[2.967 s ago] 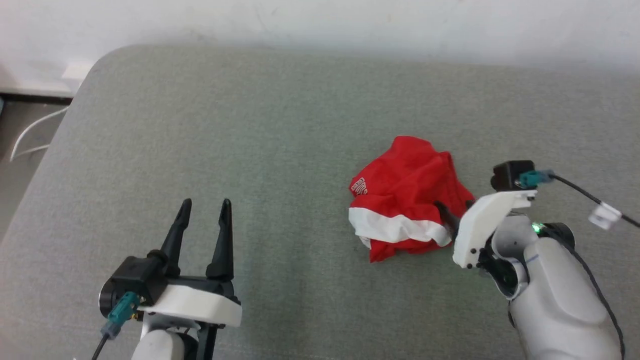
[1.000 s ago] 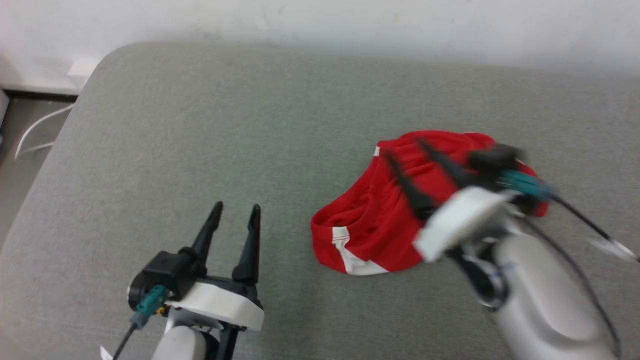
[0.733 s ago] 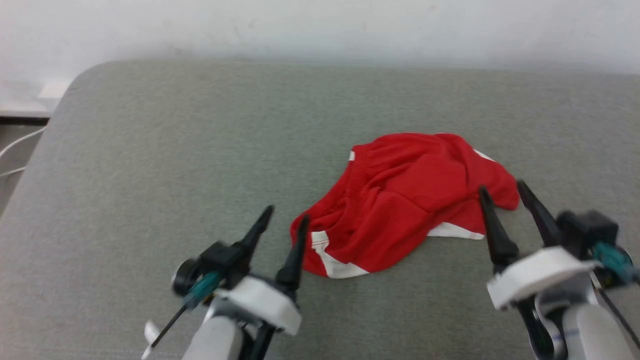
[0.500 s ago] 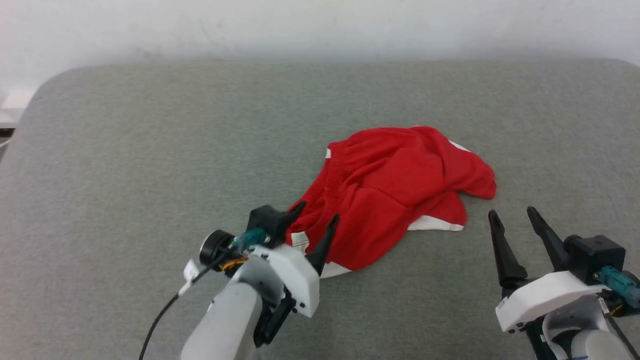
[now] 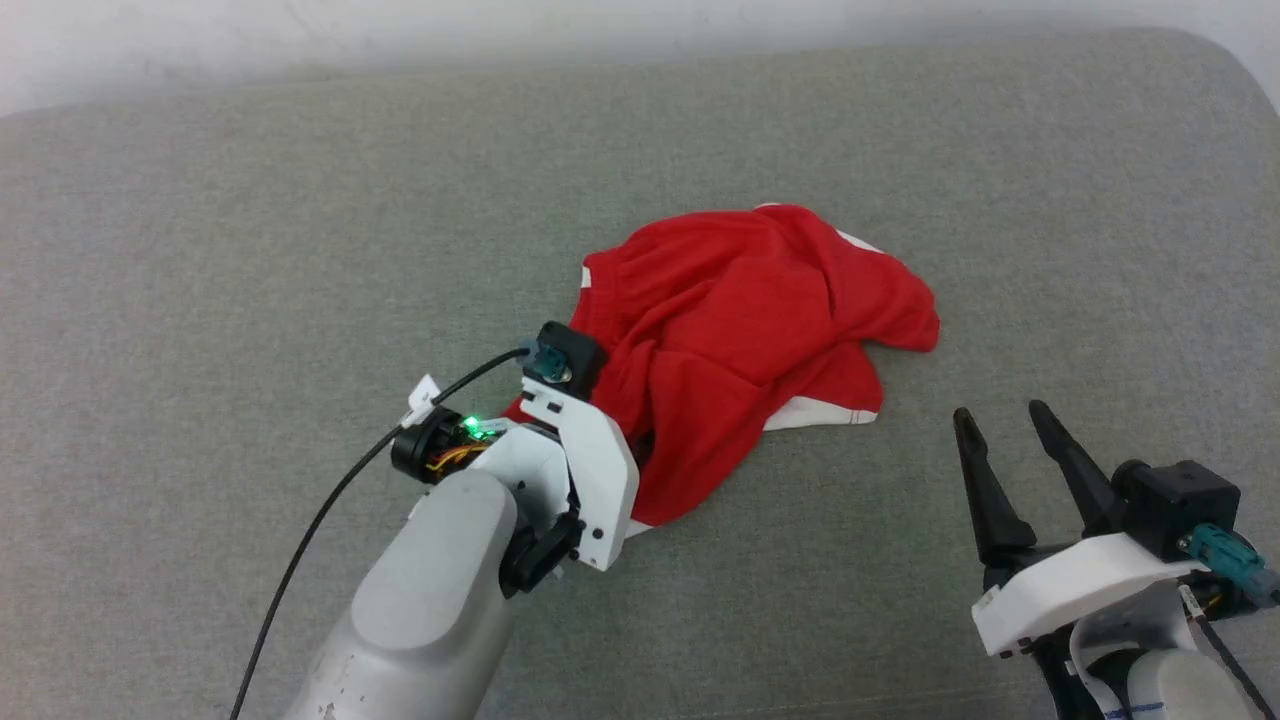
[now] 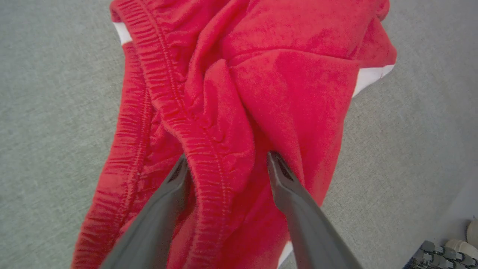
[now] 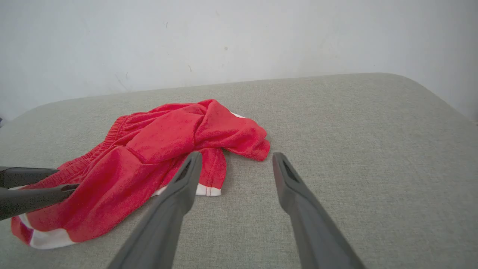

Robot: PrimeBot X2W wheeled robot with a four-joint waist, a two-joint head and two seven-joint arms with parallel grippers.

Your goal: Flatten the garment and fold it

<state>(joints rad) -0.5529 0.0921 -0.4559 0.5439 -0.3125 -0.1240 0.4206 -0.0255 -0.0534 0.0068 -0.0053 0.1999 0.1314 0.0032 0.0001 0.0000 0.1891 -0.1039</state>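
Red shorts between left jaws

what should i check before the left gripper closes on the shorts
1. left gripper open around cloth: ok, its fingers straddle a fold of the waistband.
2. only one layer between them: cannot tell, the cloth is bunched.
3. right gripper open and free: ok, apart from the garment.
4. garment flat: not ok, crumpled.
5. room on the grey cushion to spread it: ok.
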